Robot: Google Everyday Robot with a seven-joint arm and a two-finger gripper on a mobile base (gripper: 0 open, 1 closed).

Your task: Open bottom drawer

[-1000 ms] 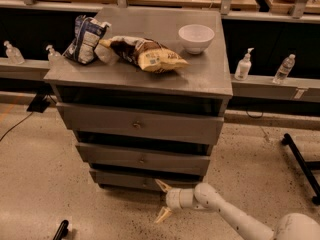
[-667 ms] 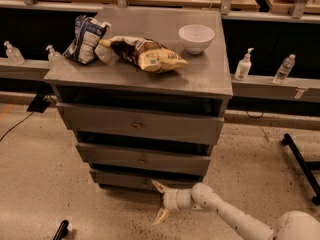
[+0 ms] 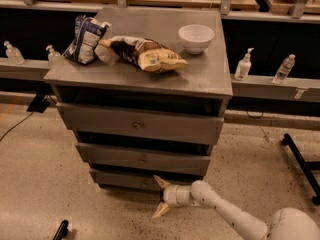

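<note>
Three grey drawers are stacked in a grey cabinet that stands on a speckled floor, each front narrower and shorter than the one above. The bottom drawer is the lowest, just above the floor, with a dark gap between its front and the middle drawer; the top drawer is the widest. The gripper is low in front of the cabinet at the right part of the bottom drawer's front, at the end of a white arm that reaches in from the lower right corner. Its two pale fingers are spread apart, one pointing up toward the drawer front and the other angled down toward the floor, with nothing between them. Whether the upper fingertip touches the drawer front cannot be told. On the cabinet top lie a blue and white bag, a brown and yellow snack bag just beside it, and a white bowl near the back right corner. A pump bottle and a clear bottle stand on a ledge behind the cabinet to its right.
</note>
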